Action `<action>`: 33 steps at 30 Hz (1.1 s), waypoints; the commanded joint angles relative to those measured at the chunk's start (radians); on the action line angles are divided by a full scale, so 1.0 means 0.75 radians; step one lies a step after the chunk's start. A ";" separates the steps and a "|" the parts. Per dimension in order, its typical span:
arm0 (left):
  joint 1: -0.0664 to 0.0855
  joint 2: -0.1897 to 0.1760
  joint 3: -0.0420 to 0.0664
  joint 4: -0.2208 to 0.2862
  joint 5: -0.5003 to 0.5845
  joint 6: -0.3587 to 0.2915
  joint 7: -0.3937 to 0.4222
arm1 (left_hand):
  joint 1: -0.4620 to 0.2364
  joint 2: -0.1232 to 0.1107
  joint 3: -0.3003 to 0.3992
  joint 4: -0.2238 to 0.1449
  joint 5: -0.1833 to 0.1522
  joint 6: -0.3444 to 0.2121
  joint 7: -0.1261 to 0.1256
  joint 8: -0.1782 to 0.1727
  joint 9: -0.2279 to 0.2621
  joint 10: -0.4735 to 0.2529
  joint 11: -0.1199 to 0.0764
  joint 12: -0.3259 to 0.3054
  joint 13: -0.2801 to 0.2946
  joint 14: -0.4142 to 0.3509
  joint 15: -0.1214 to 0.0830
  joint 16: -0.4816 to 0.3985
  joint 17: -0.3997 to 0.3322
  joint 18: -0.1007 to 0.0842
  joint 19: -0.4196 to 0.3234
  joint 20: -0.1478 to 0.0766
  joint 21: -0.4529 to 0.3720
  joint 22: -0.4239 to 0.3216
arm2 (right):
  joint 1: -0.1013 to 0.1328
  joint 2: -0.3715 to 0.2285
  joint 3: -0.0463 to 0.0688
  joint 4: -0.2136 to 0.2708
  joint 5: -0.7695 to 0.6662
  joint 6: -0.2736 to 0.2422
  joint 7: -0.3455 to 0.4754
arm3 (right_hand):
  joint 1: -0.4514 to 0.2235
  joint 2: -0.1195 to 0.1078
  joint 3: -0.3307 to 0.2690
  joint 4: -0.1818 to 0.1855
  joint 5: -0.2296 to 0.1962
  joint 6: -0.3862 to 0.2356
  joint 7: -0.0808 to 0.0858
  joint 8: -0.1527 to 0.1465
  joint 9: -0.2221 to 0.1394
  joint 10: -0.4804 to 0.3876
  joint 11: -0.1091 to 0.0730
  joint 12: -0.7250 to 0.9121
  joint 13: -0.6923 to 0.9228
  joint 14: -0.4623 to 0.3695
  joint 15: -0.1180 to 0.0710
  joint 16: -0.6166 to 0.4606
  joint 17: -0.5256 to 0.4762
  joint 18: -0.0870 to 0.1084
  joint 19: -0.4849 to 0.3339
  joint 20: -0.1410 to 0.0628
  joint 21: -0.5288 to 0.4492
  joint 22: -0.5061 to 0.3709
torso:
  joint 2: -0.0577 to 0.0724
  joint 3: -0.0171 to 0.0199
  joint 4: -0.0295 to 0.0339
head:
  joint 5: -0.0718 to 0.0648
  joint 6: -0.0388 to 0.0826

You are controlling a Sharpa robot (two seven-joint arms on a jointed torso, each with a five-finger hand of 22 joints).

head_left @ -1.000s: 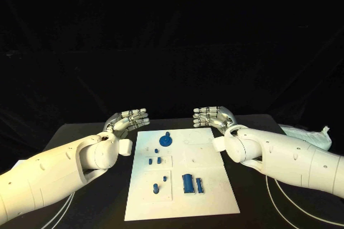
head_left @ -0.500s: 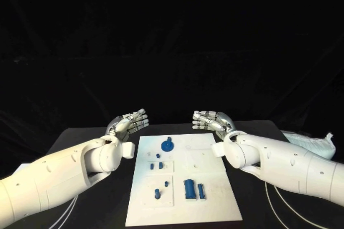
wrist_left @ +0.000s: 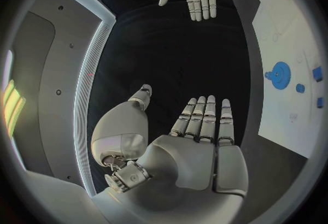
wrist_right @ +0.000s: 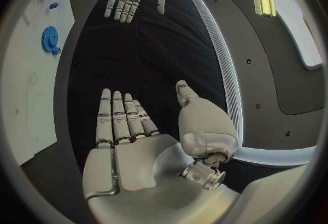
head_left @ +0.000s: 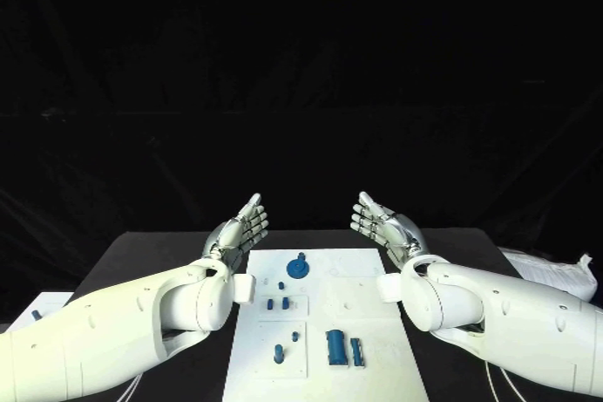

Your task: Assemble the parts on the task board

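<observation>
Parts (head_left: 337, 347) lie on the task board (head_left: 377, 367) mid-table (head_left: 138, 249).

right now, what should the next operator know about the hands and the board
Left hand: open, fingers straight, holding nothing, raised past the far left corner of the task board.
Right hand: open, fingers straight, holding nothing, raised past the far right corner.
Blue gear sits at the board's far end. Small blue pieces lie left of centre, a blue peg nearer, and a blue block with a thin bar beside it near the robot.
Done: nothing being handled. Left: pick up the loose parts and assemble them.
</observation>
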 commanded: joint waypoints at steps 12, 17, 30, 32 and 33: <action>-0.012 -0.032 0.005 0.084 -0.109 -0.269 0.097 | -0.434 0.009 -0.162 0.000 -0.014 -0.319 -0.089 -0.009 -0.005 -0.344 -0.038 -0.009 -0.004 -0.324 -0.021 -0.091 -0.005 -0.145 -0.236 -0.149 -0.015 -0.167 | 0.004 -0.012 -0.006 0.052 0.092 -0.185 0.091 | -0.468 0.002 -0.190 -0.001 -0.023 -0.328 -0.071 -0.009 -0.012 -0.371 -0.015 -0.009 -0.004 -0.400 -0.003 -0.008 -0.006 -0.143 -0.350 -0.038 -0.147 -0.199 | 0.000 -0.0023 -0.0063 | 0.002 0.001; -0.012 -0.032 0.005 0.084 -0.109 -0.269 0.097 | -0.498 0.009 -0.185 0.000 -0.014 -0.366 -0.089 -0.009 -0.005 -0.394 -0.038 -0.009 -0.004 -0.371 -0.021 -0.091 -0.005 -0.145 -0.271 -0.149 -0.015 -0.191 | 0.004 -0.012 -0.006 0.052 0.092 -0.185 0.091 | -0.535 0.002 -0.190 -0.001 -0.023 -0.375 -0.071 -0.009 -0.012 -0.426 -0.015 -0.009 -0.004 -0.458 -0.003 -0.008 -0.006 -0.143 -0.401 -0.038 -0.147 -0.199 | 0.000 -0.0023 -0.0063 | 0.002 0.001; -0.012 -0.032 0.005 0.084 -0.109 -0.269 0.097 | -0.604 0.009 -0.286 0.000 -0.014 -0.443 -0.089 -0.009 -0.005 -0.479 -0.038 -0.009 -0.004 -0.448 -0.021 -0.091 -0.005 -0.145 -0.420 -0.149 -0.015 -0.294 | 0.004 -0.012 -0.006 0.052 0.092 -0.185 0.091 | -0.649 0.002 -0.190 -0.001 -0.023 -0.452 -0.071 -0.009 -0.012 -0.518 -0.015 -0.009 -0.004 -0.558 -0.003 -0.008 -0.006 -0.143 -0.488 -0.038 -0.147 -0.199 | 0.000 -0.0023 -0.0063 | 0.002 0.001; -0.012 -0.032 0.005 0.084 -0.109 -0.269 0.097 | -0.614 0.009 -0.286 0.000 -0.014 -0.452 -0.089 -0.009 -0.005 -0.487 -0.038 -0.009 -0.004 -0.458 -0.021 -0.091 -0.005 -0.145 -0.420 -0.149 -0.015 -0.294 | 0.004 -0.012 -0.006 0.052 0.092 -0.185 0.091 | -0.660 0.002 -0.190 -0.001 -0.023 -0.464 -0.071 -0.009 -0.012 -0.527 -0.015 -0.009 -0.004 -0.568 -0.003 -0.008 -0.006 -0.143 -0.496 -0.038 -0.147 -0.199 | 0.000 -0.0023 -0.0063 | 0.002 0.001; -0.012 -0.032 0.005 0.084 -0.109 -0.269 0.097 | -0.621 0.009 -0.286 0.000 -0.014 -0.456 -0.089 -0.009 -0.005 -0.493 -0.038 -0.009 -0.004 -0.463 -0.021 -0.091 -0.005 -0.145 -0.420 -0.149 -0.015 -0.294 | 0.004 -0.012 -0.006 0.052 0.092 -0.185 0.091 | -0.670 0.002 -0.190 -0.001 -0.023 -0.468 -0.071 -0.009 -0.012 -0.532 -0.015 -0.009 -0.004 -0.575 -0.003 -0.008 -0.006 -0.143 -0.502 -0.038 -0.147 -0.199 | 0.000 -0.0023 -0.0063 | 0.002 0.001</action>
